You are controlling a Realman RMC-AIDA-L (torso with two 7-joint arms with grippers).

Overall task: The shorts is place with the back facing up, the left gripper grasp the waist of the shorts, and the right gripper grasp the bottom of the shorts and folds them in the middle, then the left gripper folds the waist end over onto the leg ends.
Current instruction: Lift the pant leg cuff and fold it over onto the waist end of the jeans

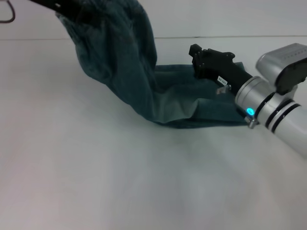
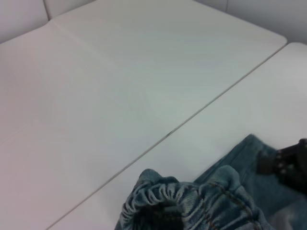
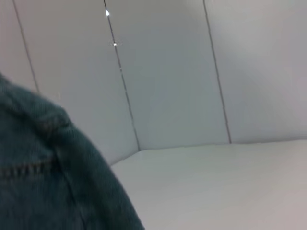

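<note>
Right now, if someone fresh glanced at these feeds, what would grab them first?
Probably the shorts, hoisted off the white table at the far left, draping down to the part still lying flat. The left gripper sits at the top of that raised cloth, with the gathered waist bunched just below its camera. The right gripper rests low over the flat denim at the right.

shorts (image 1: 120,67): faded blue denim, orange-brown stitching
right claw (image 1: 195,53): black, small white label
right arm (image 1: 280,103): silver, black bands
surface (image 1: 96,182): white
</note>
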